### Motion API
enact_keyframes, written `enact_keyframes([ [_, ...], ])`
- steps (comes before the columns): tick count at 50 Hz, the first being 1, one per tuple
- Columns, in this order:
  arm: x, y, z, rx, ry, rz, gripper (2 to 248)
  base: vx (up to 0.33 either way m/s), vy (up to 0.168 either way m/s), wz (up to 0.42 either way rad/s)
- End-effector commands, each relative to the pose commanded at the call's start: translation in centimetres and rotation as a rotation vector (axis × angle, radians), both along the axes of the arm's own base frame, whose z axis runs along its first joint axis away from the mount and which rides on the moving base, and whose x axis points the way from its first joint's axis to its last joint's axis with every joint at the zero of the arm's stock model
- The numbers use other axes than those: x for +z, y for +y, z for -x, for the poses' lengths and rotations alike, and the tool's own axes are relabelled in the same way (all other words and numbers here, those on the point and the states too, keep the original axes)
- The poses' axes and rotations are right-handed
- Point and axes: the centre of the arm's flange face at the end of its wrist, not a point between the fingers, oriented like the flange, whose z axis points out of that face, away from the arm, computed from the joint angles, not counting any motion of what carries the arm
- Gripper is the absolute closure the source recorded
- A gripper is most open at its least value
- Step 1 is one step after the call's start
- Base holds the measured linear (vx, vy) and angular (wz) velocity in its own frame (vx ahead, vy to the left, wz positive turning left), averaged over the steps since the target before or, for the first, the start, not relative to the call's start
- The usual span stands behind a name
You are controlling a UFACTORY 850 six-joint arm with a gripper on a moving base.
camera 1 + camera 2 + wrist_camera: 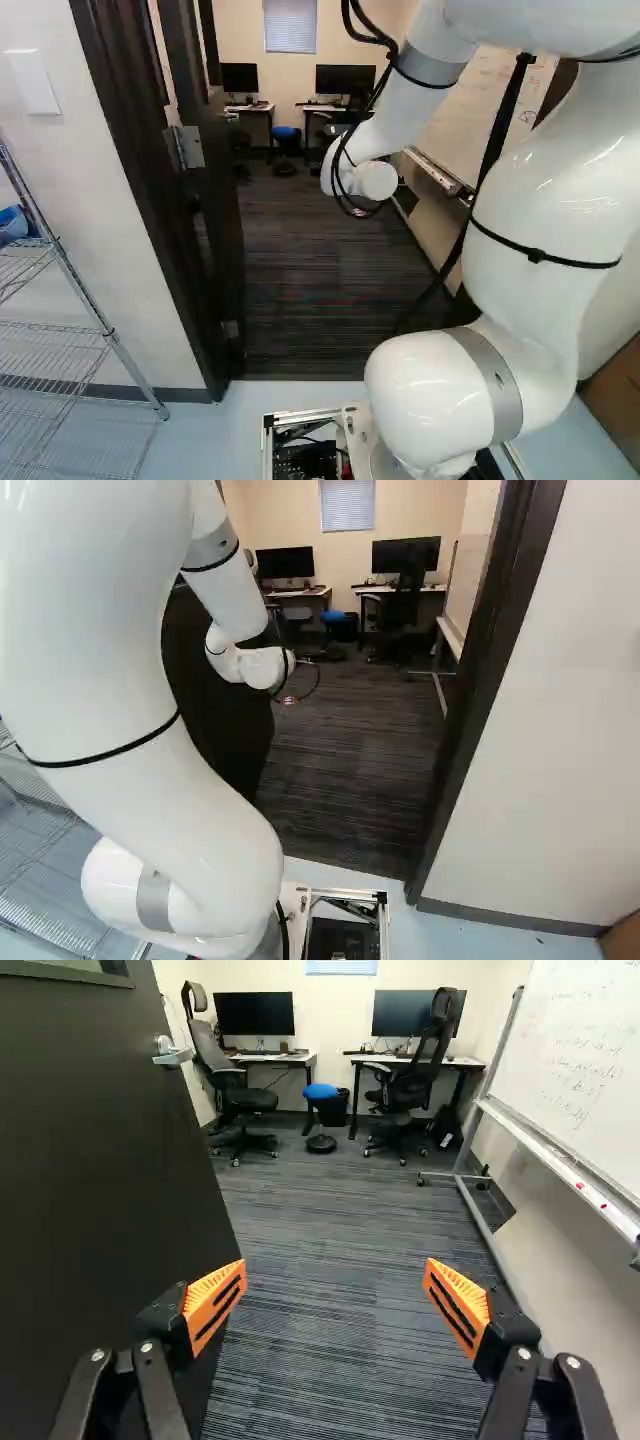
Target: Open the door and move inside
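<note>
the dark door (100, 1160) stands open, its lever handle (174, 1056) silvery.

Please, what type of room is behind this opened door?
Probably a small office: two desks with monitors, two office chairs and a whiteboard show beyond the door.

So the dark door (95, 1190) is swung open beside the gripper (337, 1295), whose orange fingers stand wide apart. Ahead there's striped carpet (330, 1210), two desks with monitors, a blue-topped stool (320, 1091), plus a whiteboard (575, 1060).
</note>
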Motion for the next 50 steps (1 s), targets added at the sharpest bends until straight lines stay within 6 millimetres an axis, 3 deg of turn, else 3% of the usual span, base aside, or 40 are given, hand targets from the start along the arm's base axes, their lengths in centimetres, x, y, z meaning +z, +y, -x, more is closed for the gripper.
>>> enact_keyframes([
  [24, -1.3, -0.3, 4.1, -0.005, 0.009, 0.001, 3, 0.0, 0.0, 0.0],
  [50, -3.7, -0.8, 11.0, -0.013, 0.024, 0.002, 3, 0.0, 0.0, 0.0],
])
